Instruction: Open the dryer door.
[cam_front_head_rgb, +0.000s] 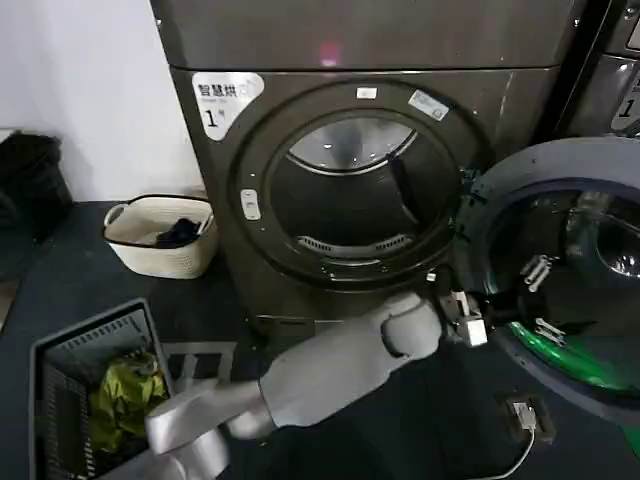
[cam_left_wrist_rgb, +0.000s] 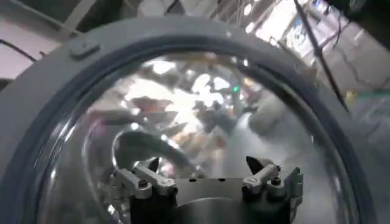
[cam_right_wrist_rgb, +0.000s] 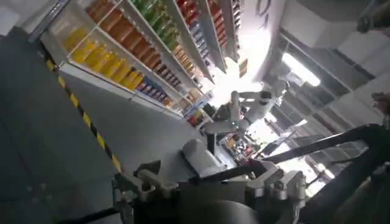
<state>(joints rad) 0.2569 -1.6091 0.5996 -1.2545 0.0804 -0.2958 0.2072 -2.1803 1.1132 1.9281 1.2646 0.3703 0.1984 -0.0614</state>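
The dryer door (cam_front_head_rgb: 563, 164) stands swung wide open to the right of the bronze-grey machine marked "1" (cam_front_head_rgb: 300, 60). Its grey inner rim and dark glass face me. The round drum opening (cam_front_head_rgb: 350, 190) is uncovered and dark inside. My left arm reaches across the front of the machine, and my left gripper (cam_front_head_rgb: 468, 322) sits at the door's inner lower-left edge. In the left wrist view that gripper (cam_left_wrist_rgb: 204, 163) is open, close to the door glass (cam_left_wrist_rgb: 201, 109) and its grey rim (cam_left_wrist_rgb: 36, 109), with nothing between its fingers. My right gripper (cam_right_wrist_rgb: 204, 167) is open and points away into the room.
A white basket (cam_front_head_rgb: 160, 235) with dark clothes stands left of the machine. A grey crate (cam_front_head_rgb: 95, 395) with yellow-green cloth sits at the near left. A neighbouring machine (cam_front_head_rgb: 615, 70) stands behind the open door. A small cabled device (cam_front_head_rgb: 525, 415) lies on the dark floor.
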